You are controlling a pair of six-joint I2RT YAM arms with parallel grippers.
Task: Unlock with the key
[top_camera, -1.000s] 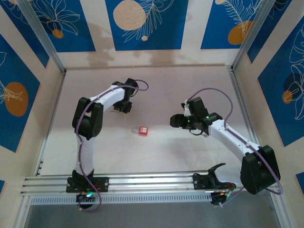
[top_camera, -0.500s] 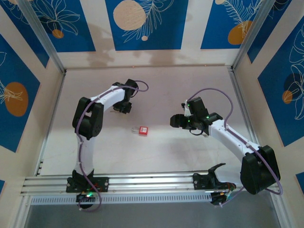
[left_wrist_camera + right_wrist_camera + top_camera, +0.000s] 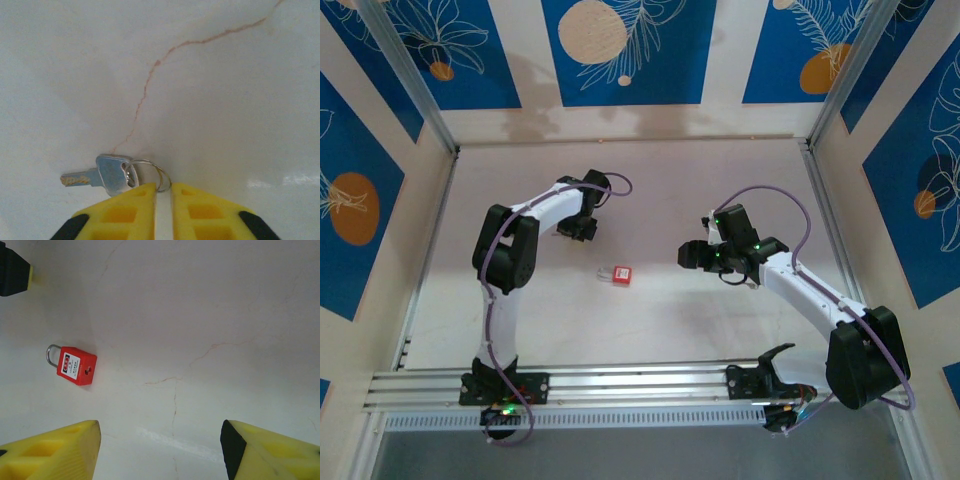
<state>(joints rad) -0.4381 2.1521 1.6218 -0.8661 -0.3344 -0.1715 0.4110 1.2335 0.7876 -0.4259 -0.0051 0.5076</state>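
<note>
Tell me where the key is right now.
In the left wrist view the key lies flat on the white table, its ring between the left gripper's still-open fingertips; the red padlock sits apart, nearer the table's centre.

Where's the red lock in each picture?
Top external: lock in the middle.
Right wrist: lock at left, lying flat.
Left wrist: key at the left pincer.
Shared landmark: left pincer, up-left of the lock in top and right-wrist views.
</note>
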